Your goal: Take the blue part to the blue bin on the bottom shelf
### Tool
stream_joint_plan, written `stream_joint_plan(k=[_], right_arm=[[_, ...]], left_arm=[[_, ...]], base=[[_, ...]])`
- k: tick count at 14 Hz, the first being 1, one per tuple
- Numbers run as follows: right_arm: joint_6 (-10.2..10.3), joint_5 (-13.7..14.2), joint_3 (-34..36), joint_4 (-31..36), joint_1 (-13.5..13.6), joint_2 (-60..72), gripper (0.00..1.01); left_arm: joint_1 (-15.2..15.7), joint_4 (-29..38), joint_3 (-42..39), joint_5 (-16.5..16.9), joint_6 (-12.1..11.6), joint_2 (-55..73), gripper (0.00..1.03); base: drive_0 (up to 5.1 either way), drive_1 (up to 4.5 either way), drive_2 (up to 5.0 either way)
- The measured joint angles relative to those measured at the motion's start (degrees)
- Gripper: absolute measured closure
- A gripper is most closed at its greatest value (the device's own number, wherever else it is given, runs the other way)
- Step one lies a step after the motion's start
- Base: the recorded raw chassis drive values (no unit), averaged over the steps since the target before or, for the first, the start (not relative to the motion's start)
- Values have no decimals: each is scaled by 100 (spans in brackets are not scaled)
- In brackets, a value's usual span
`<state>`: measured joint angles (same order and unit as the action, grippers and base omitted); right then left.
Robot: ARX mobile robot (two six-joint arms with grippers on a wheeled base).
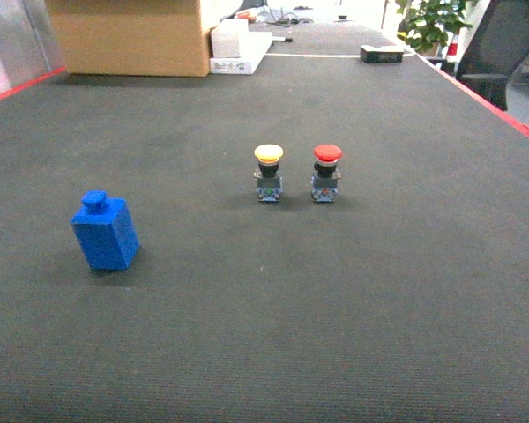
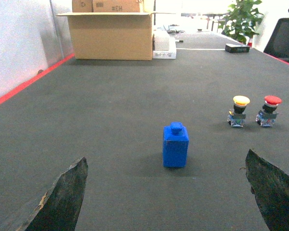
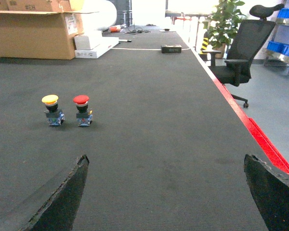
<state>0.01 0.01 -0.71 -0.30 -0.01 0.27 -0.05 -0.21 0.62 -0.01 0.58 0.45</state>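
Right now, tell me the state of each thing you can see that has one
Blue part: upright on the mat, free of both grippers.
Yellow push button: upright, beside the red one.
Red push button: upright.
Cardboard box: top flaps open.
Left gripper: open, empty.
Right gripper: open, empty.

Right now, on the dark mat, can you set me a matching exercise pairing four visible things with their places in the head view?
Things:
1. Blue plastic block with a top knob
2. Yellow-capped push button
3. Red-capped push button
4. Brown cardboard box

Places:
A. Far left, at the back of the mat
B. Centre, right one of the pair
C. Near left, standing alone
D. Centre, left one of the pair

Pairs: 1-C, 2-D, 3-B, 4-A
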Motion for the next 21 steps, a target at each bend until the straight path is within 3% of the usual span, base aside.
stream_joint_plan(k=[3,4,5,6,8,9,10,13,17,21], right_arm=[[0,0,0,0,0,0,3],[0,4,0,-2,0,0,3],[0,-2,0,7,0,0,3],[0,4,0,-7,0,0,3],[0,0,0,4,0,0,3],[0,0,0,0,0,0,3],[0,0,0,0,0,0,3],[0,0,0,0,0,0,3],[0,0,0,0,0,0,3],[0,0,0,0,0,0,3]], left_arm=[[-2,-26,0,-13,9,4,5],[-407,-684,291,-785,433,627,5],[-695,-66,374,-1099,719,1574,5],[-776,999,378,-1137,807,2625,5],[-979,3224,890,-1036,728,5248,5],[-1025,3936,1241,-979,678,6249,5],[-1071,4548,1550,-940,614,7224,5],[-1082,5510,2271,-741,341,9322,5],[-960,5630,3261,-750,297,10850,5],[-920,5488,3956,-682,291,11420,5]], base=[[0,0,0],[0,0,0],[0,0,0],[0,0,0],[0,0,0],[0,0,0],[0,0,0],[0,0,0],[0,0,0],[0,0,0]])
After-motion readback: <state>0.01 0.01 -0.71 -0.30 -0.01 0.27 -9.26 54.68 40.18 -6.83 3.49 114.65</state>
